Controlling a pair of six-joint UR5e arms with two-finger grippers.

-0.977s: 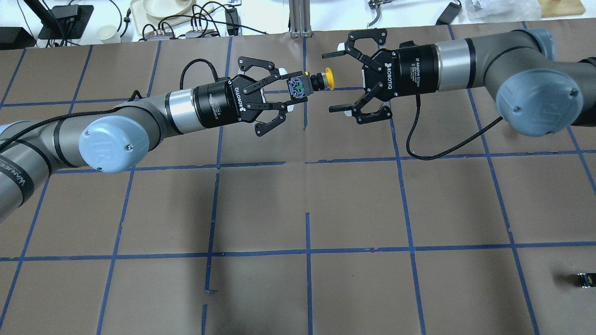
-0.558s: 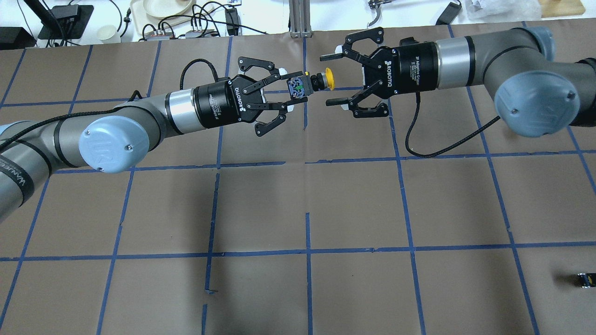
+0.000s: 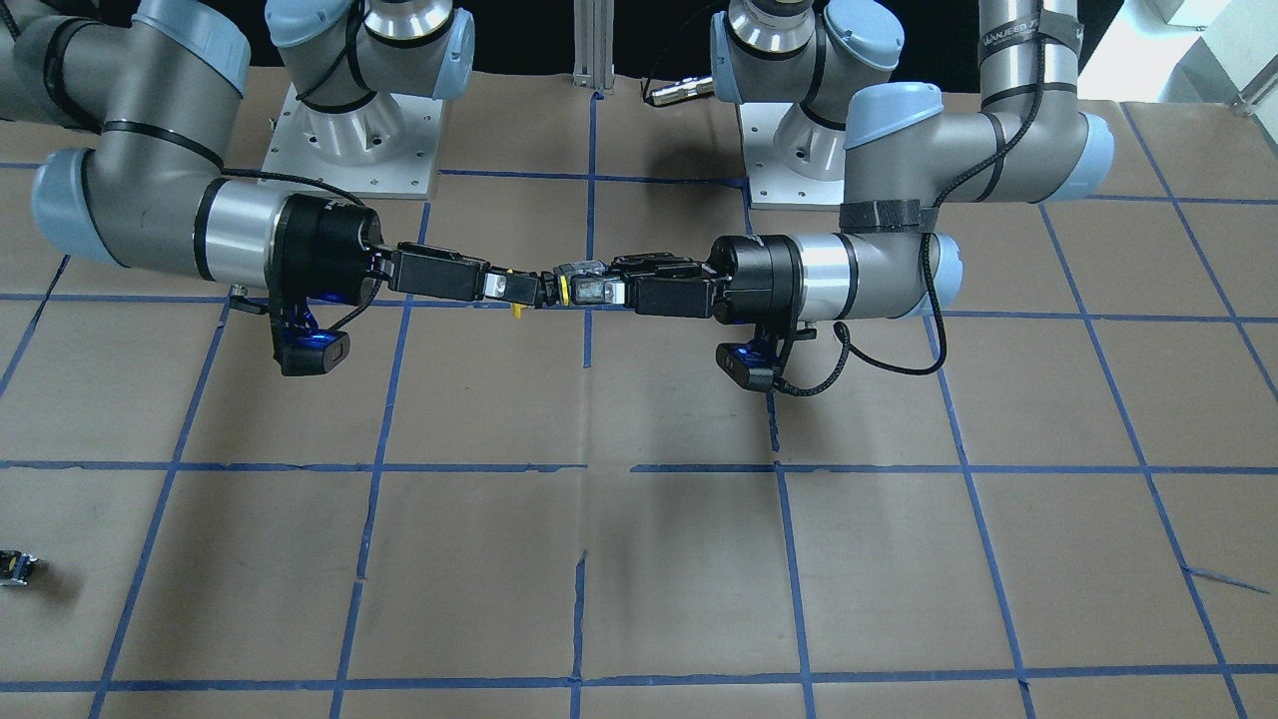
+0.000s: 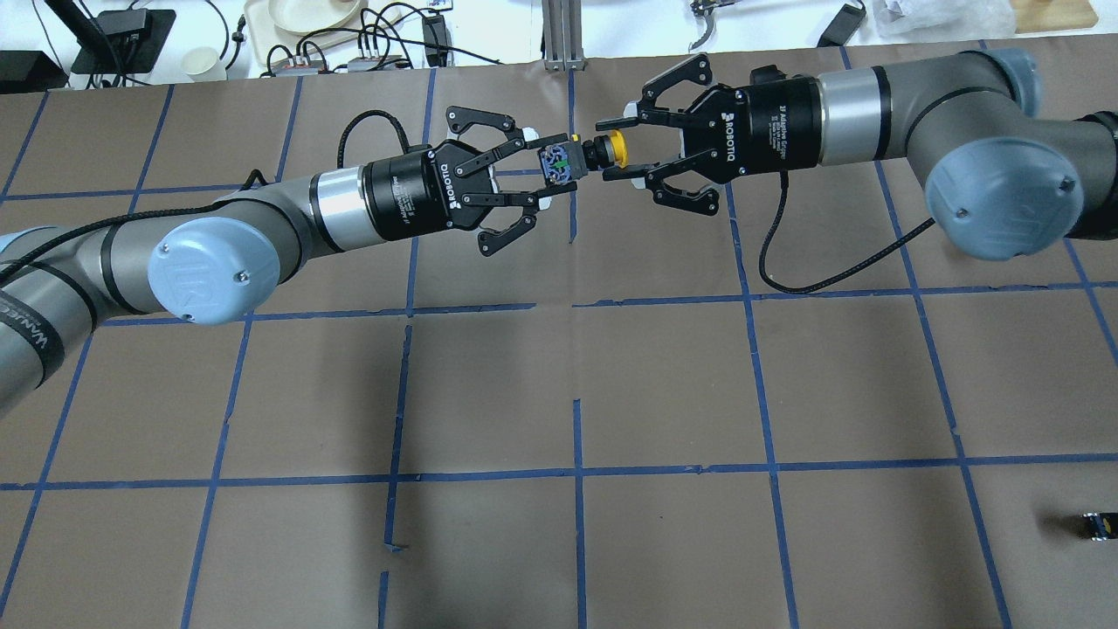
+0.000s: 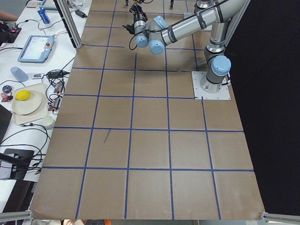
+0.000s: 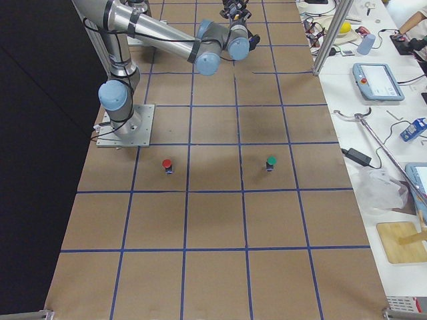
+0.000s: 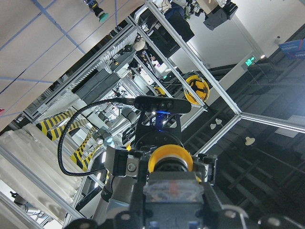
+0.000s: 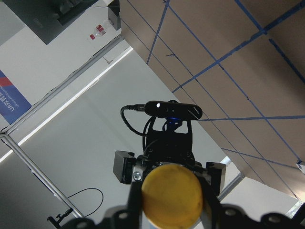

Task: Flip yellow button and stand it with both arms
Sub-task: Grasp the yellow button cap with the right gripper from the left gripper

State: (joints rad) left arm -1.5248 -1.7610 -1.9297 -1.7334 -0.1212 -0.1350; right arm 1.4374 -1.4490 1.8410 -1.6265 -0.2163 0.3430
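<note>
The yellow button is held level in the air above the far middle of the table. My left gripper is shut on its black-and-grey body, cap pointing to the right. My right gripper faces it from the right, with its fingers closing onto the yellow cap from both sides. In the left wrist view the cap shows just beyond the body. In the right wrist view the cap fills the gap between the fingers. In the front view both grippers meet at the middle, left gripper and right gripper.
A small dark switch block lies near the table's front right, and one shows at the left in the front view. A red button and a green button stand on the table. Cables and a plate lie beyond the far edge.
My right gripper has moved left up to the yellow cap and its fingers are closing from wide open onto it. The left arm and the button have stayed still.
</note>
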